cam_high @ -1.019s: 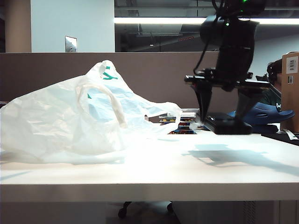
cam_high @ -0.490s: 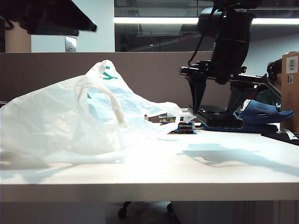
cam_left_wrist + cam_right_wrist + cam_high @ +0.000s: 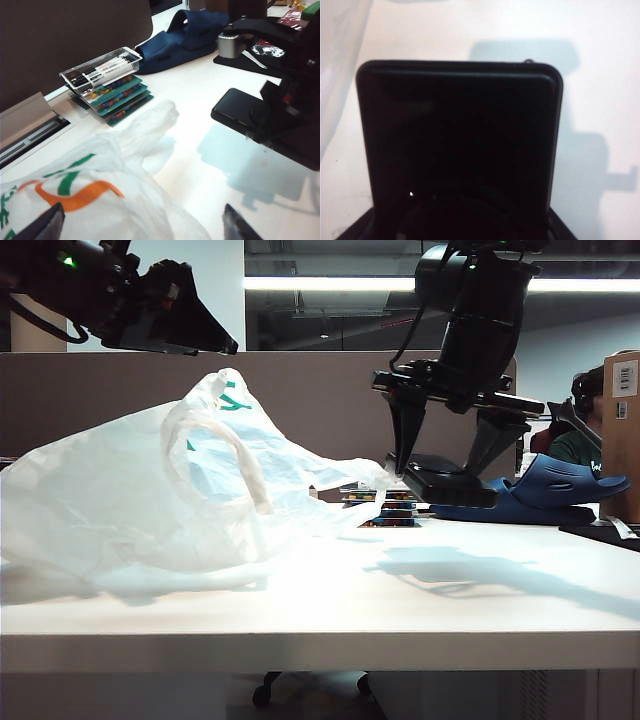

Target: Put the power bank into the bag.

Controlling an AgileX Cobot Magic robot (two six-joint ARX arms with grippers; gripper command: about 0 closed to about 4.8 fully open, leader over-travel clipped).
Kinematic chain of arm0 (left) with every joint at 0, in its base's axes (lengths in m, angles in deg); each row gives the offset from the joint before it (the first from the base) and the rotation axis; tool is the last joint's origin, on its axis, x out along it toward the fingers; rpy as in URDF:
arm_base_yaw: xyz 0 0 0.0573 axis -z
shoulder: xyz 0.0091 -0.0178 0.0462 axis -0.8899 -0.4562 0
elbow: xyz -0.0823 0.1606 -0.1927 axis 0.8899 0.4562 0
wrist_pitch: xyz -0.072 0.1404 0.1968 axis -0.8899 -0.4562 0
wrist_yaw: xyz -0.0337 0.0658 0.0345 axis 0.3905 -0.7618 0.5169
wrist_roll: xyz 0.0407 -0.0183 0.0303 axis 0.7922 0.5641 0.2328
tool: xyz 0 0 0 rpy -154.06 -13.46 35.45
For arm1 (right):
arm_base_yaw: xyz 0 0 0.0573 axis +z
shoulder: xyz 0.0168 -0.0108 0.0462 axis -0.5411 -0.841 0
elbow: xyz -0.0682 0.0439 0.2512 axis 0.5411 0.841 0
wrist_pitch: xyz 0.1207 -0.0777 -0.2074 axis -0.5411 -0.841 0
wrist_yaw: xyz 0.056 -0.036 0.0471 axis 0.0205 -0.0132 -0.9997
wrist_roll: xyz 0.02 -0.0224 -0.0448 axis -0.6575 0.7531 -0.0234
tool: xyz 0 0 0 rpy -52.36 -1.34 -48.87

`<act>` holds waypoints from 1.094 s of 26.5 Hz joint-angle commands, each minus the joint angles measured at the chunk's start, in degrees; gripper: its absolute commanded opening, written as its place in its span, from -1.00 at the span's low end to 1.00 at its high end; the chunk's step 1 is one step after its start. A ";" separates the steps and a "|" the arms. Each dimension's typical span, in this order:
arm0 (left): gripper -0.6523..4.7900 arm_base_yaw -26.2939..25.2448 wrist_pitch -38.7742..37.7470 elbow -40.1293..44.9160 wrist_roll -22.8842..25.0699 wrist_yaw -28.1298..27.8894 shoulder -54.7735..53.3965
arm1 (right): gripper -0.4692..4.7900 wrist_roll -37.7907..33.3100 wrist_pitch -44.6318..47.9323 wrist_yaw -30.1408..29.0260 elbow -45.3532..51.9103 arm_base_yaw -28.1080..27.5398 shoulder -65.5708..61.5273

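The crinkled white bag (image 3: pixel 150 490) lies on the left half of the table, its green and orange print showing in the left wrist view (image 3: pixel 75 185). My right gripper (image 3: pixel 443 470) is shut on the black power bank (image 3: pixel 447 490) and holds it tilted, well above the table and right beside the bag's loose edge. The power bank (image 3: pixel 460 140) fills the right wrist view, hiding most of the right gripper (image 3: pixel 460 231). My left gripper (image 3: pixel 205 335) hangs high over the bag, and its dark fingertips (image 3: pixel 47 225) stand wide apart over the plastic, open and empty.
A blue clog (image 3: pixel 560 485) lies behind the power bank. A clear tray of markers on stacked green boxes (image 3: pixel 105 80) sits against the brown partition (image 3: pixel 320 400). A cardboard box (image 3: pixel 622 430) stands at the far right. The white table (image 3: pixel 400 610) runs to the front edge.
The left arm has swung into view from the upper left and come down over the bag. The right gripper has carried the power bank left toward the bag and slightly up.
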 commanded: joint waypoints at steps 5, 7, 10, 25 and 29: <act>0.73 0.13 0.72 -1.84 0.63 -0.20 -2.97 | 0.28 0.20 1.99 -0.70 -0.57 0.28 0.52; 0.73 0.13 0.63 -1.84 1.62 -0.20 -3.58 | 0.28 0.20 2.12 -0.94 -0.57 0.31 0.52; 0.72 0.13 1.16 -1.90 1.62 -0.20 -4.76 | 0.28 0.20 2.16 -1.07 -0.57 0.42 0.50; -0.38 0.13 2.89 -2.05 1.57 -2.54 -7.87 | 0.28 0.17 2.25 -3.26 -0.59 0.70 0.50; -0.78 0.13 2.91 -2.05 1.42 -2.05 -7.87 | 0.28 0.59 2.45 -3.50 -0.59 1.36 0.50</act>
